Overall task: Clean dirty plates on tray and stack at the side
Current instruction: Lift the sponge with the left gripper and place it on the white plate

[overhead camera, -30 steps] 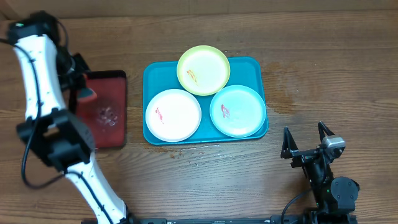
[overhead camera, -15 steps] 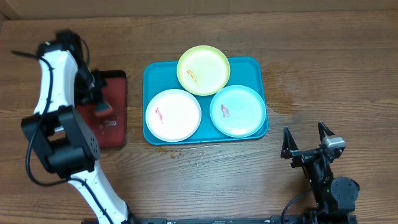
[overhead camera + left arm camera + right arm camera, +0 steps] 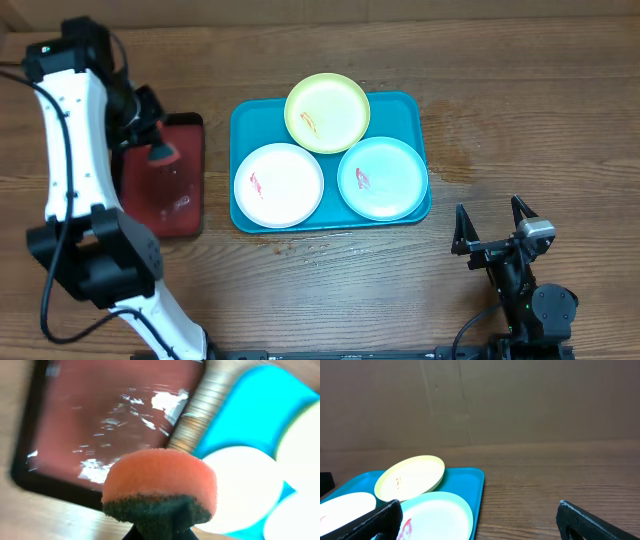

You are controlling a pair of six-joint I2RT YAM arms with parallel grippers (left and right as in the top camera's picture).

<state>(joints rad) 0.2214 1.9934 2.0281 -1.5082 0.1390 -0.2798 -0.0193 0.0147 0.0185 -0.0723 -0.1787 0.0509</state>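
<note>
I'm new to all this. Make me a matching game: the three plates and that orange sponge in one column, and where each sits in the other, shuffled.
1. white plate
2. yellow-green plate
3. mint-blue plate
4. orange sponge

A. right side of the teal tray
B. over the dark red tray
C. left side of the teal tray
D. far end of the teal tray, overhanging its rim

Pairs: 1-C, 2-D, 3-A, 4-B
</note>
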